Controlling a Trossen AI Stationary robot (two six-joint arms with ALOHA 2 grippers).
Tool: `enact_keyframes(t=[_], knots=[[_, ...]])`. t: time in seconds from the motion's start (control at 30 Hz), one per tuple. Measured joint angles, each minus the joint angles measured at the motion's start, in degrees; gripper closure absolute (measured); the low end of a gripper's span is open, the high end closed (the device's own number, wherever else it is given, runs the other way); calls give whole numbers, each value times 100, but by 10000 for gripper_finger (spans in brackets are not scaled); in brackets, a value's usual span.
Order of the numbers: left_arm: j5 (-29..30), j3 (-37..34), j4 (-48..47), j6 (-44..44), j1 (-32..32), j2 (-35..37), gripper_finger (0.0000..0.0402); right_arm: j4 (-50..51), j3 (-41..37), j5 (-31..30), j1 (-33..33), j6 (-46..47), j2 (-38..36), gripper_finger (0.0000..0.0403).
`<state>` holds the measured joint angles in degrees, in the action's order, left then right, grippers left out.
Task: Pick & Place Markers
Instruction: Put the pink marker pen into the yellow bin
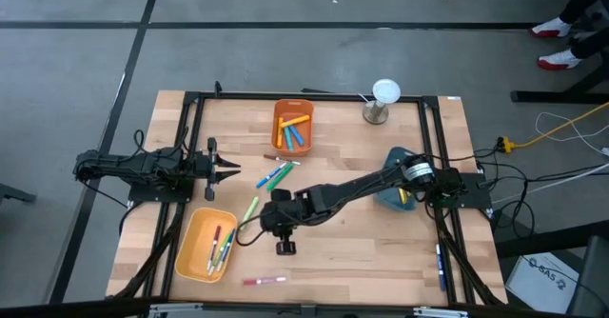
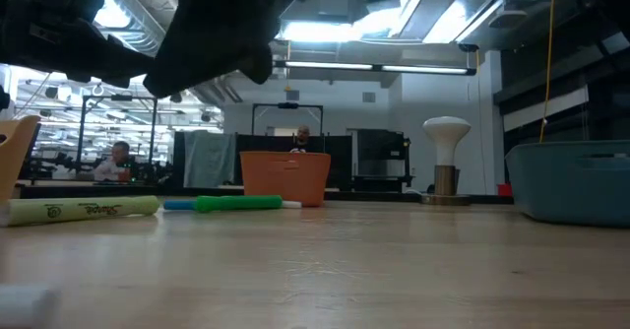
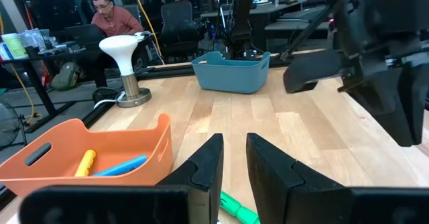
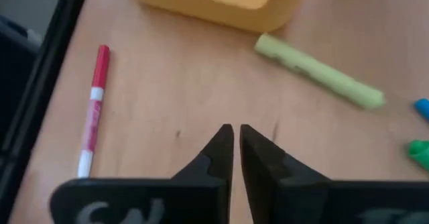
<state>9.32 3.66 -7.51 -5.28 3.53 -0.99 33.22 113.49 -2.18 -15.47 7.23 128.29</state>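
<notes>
The right gripper (image 4: 233, 138) is hanging over the bare wood in the middle of the table with its fingers pinched together on nothing. Closest marker to it is the light green marker (image 4: 318, 72), lying loose just beside the yellow bin (image 1: 206, 245), between that bin and the gripper. From above its long axis runs on a diagonal, one end near the bin's corner and the other pointing up toward the table's middle. The red marker (image 4: 92, 110) lies by itself near the front edge of the table, roughly parallel to that edge, a bit further from the gripper.

Then there's a small cluster of loose markers (image 1: 274, 174) above the gripper, green and blue ones, fanned out on diagonals; I count about three but they overlap so I can't swear to it.

Three bins total: the yellow one with a few markers in it (red and green visible, maybe three or four), an orange bin (image 1: 293, 126) at the back with about four (yellow, orange, blue), and a blue bin (image 3: 231, 72) on the right side under the right arm.

The left gripper (image 3: 233, 158) is parked at the left side of the table, well away from everything, fingers a little apart and holding nothing.
</notes>
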Motion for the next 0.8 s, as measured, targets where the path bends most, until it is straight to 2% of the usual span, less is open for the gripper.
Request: enact_keyframes(t=[0.13,0.3,0.47,0.63,0.8], knots=[[0,0,0,0,0,-1,342,96,0,372,-34,192,0,342],[0,0,-2,0,0,-2,343,183,-44,440,-54,581,0,269],[0,0,-2,0,0,-1,343,202,-46,677,-54,522,0,214],[0,0,0,0,0,-2,343,293,-46,985,-54,570,0,195],[0,0,-1,0,0,-2,341,434,-46,974,-99,564,0,193]])
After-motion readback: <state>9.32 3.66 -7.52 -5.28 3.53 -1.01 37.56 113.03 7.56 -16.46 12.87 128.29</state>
